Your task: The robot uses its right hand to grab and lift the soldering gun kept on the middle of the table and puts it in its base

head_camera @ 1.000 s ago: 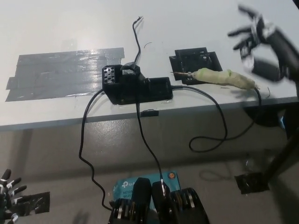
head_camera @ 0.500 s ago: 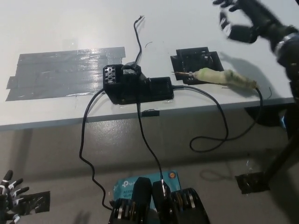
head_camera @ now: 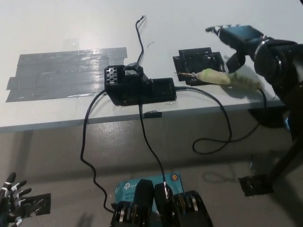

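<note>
Nearest, at the lower left corner, the black left robot hand point(head_camera: 12, 208) rests low beside the robot, below the counter, fingers spread and holding nothing. On the floor under the counter edge lies a teal box point(head_camera: 142, 185), with black cables point(head_camera: 87, 156) hanging from the counter down toward it.

On the white counter point(head_camera: 57, 28), close to its front edge, sits the black base point(head_camera: 138, 87), a blocky unit with a perforated block at its left end and a wire rising from its top. Left of it a wide patch of grey tape point(head_camera: 66, 73) is stuck flat on the surface.

Right of the base lies the soldering gun point(head_camera: 222, 77), flat on the counter. Its handle is wrapped in pale yellowish-green tape, lumpy and uneven; a thin metal tip points left, resting over the near edge of a small black plate point(head_camera: 198, 59). A black cord leaves the handle's right end and loops off the counter edge.

Farther back and to the right, the black right robot hand point(head_camera: 236, 40) hangs over the gun's handle, fingers nearly straight and thumb apart below them, grasping nothing; whether it touches the handle I cannot tell.
</note>
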Controlling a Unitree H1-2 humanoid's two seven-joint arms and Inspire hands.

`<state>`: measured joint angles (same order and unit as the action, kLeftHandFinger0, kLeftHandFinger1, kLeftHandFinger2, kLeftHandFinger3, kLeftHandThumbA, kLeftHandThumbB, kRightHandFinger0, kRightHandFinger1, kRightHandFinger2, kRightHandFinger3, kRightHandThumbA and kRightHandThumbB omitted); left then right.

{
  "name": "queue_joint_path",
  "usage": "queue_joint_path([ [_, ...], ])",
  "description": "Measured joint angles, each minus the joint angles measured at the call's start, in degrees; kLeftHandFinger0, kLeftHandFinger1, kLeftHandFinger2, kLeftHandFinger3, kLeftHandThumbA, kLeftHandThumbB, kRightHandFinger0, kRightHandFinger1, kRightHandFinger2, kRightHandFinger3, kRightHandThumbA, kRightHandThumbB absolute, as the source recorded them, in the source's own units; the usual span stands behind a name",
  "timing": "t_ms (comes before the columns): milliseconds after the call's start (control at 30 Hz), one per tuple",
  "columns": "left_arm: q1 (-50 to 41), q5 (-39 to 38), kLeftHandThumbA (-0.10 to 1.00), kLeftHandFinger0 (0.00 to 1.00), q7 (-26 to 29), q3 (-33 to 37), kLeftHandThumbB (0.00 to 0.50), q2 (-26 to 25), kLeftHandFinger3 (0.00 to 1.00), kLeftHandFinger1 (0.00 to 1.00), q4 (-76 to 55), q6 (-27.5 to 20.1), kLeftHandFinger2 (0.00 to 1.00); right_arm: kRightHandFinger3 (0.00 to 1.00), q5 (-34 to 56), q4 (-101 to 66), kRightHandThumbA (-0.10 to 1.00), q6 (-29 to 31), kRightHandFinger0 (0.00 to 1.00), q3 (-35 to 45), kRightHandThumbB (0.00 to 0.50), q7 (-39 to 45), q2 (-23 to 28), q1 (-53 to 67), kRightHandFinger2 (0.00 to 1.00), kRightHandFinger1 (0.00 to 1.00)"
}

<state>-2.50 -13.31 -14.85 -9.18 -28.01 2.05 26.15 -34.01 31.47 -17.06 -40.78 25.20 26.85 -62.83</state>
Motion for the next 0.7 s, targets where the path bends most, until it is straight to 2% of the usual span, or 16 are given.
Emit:
queue_joint_path([
  [67,0.0,0.03,1.0,0.8,-0.01,0.0,0.274,0.0,1.0,0.88,0.0,0.0,0.97,1.0,-1.33,1.59,0.82,-0.01,1.0,-0.61,0.5,0.19,-0.2,0.19,1.0,1.0],
  [167,-0.06,0.06,1.0,0.76,-0.04,0.01,0.267,-0.02,1.0,0.86,0.0,0.0,0.96,1.0,-2.63,2.99,0.78,-0.06,1.0,-0.81,0.5,0.42,-0.48,0.79,1.0,1.0],
  [233,-0.09,0.09,1.0,0.78,-0.04,0.03,0.255,-0.03,1.0,0.86,0.0,0.0,0.94,1.0,-2.98,3.69,0.71,-0.09,1.0,-0.47,0.5,0.45,-0.81,1.37,1.0,1.0],
  [333,-0.19,0.11,1.0,0.79,-0.04,0.14,0.259,-0.03,1.0,0.86,0.0,0.0,0.93,1.0,-3.21,5.28,0.68,-0.15,1.0,0.3,0.5,0.43,-1.55,2.45,1.0,1.0],
  [433,-0.43,0.21,1.0,0.76,-0.02,0.47,0.261,-0.02,1.0,0.85,0.0,0.0,0.92,1.0,-3.49,7.11,0.71,-0.16,1.0,0.74,0.5,0.42,-2.13,3.28,1.0,1.0],
  [500,-0.54,0.24,1.0,0.77,-0.03,0.68,0.263,-0.03,1.0,0.85,0.0,0.0,0.92,1.0,-3.65,8.25,0.62,-0.16,1.0,1.1,0.489,0.43,-2.34,3.57,1.0,1.0],
  [567,-0.57,0.24,1.0,0.78,-0.04,0.88,0.275,-0.02,1.0,0.87,0.0,0.0,0.94,1.0,-3.68,8.67,0.59,-0.21,1.0,1.85,0.451,0.41,-2.48,3.81,1.0,1.0],
  [700,-0.56,0.3,1.0,0.78,-0.05,1.29,0.278,-0.02,1.0,0.87,0.0,-0.02,0.93,1.0,-3.64,8.74,0.59,-0.37,1.0,4.0,0.457,0.37,-3.8,4.45,1.0,1.0],
])
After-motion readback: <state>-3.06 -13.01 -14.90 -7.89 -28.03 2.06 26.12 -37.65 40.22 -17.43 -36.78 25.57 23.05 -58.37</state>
